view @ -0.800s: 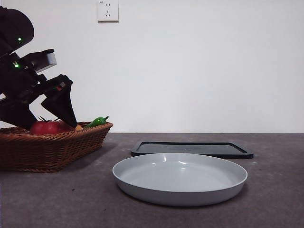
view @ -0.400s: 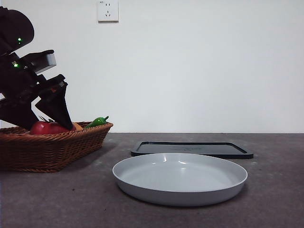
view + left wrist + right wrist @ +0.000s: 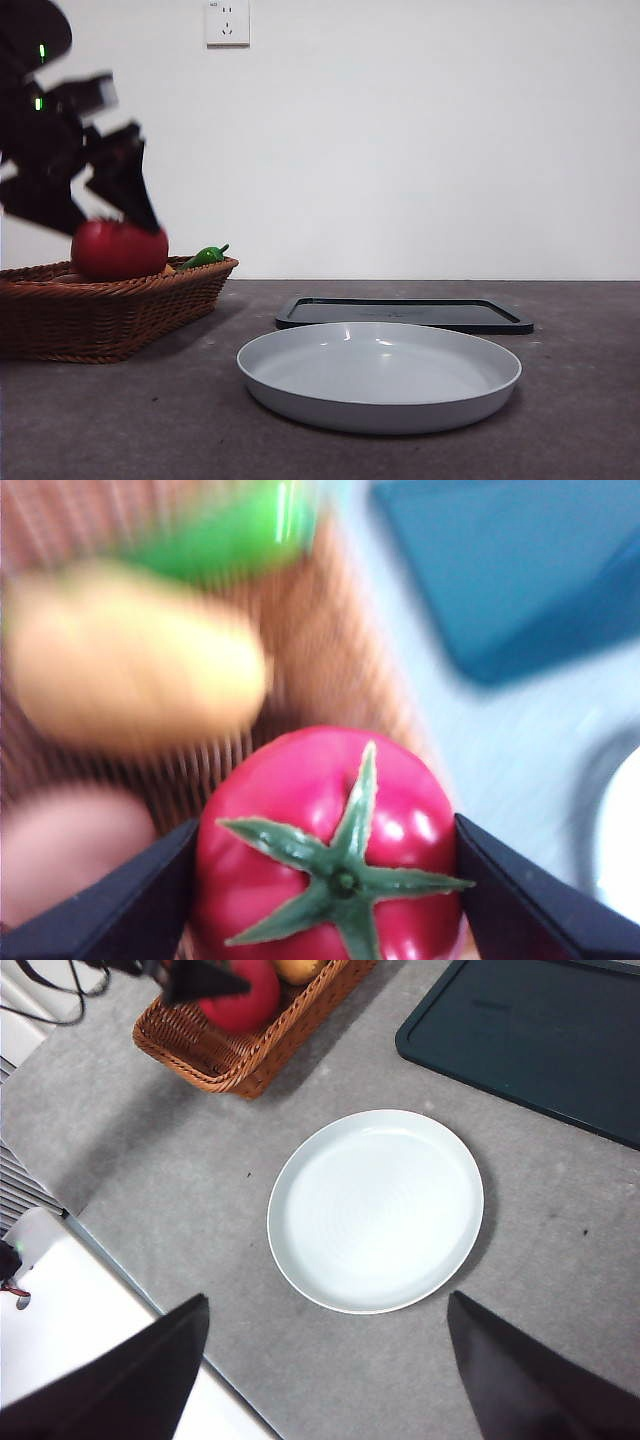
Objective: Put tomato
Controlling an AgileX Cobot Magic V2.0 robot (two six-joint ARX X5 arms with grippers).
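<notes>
now left pincer clamps tomato above basket.

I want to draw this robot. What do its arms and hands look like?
Draw them black. The left end effector and right end effector each have two flat, pointed, wedge-shaped jaws. The left arm is chunky, with small green lights and a pale grey block on it.

The tomato has a smooth, glossy skin with bright highlights. The basket is rough woven wicker. The plate looks glazed and smooth — perhaps ceramic or plastic. The dark tray and grey table are matt — the table faintly grainy.
</notes>
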